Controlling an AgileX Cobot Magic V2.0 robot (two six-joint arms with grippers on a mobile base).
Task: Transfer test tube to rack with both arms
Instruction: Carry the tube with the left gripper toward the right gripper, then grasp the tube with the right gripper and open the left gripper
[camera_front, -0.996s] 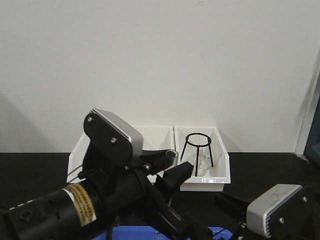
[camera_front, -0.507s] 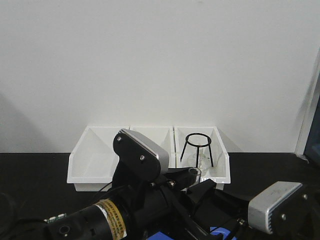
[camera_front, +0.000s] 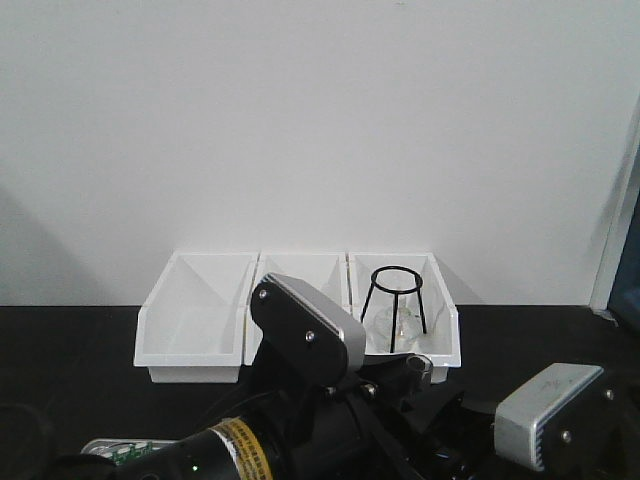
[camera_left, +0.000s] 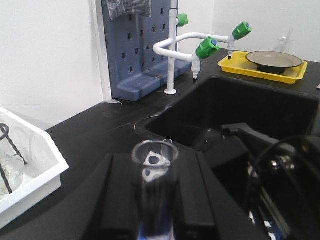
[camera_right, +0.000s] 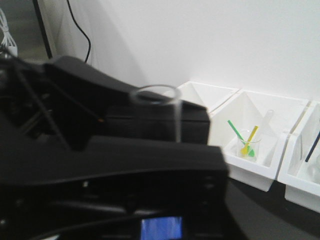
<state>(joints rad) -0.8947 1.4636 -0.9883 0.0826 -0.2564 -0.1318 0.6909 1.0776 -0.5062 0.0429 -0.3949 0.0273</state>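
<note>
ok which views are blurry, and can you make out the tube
Left wrist view: the tube is blurred at the rim, smeared lower down, the sink behind crisp. Right wrist view: soft all over, the tube faint against the black gripper fingers. Front view: evenly lit, slightly grainy.

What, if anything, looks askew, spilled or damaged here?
Nothing stands out. The test tube stands upright and unbroken between the fingers of the left gripper; the white bins sit in a straight row, with no spill visible.
</note>
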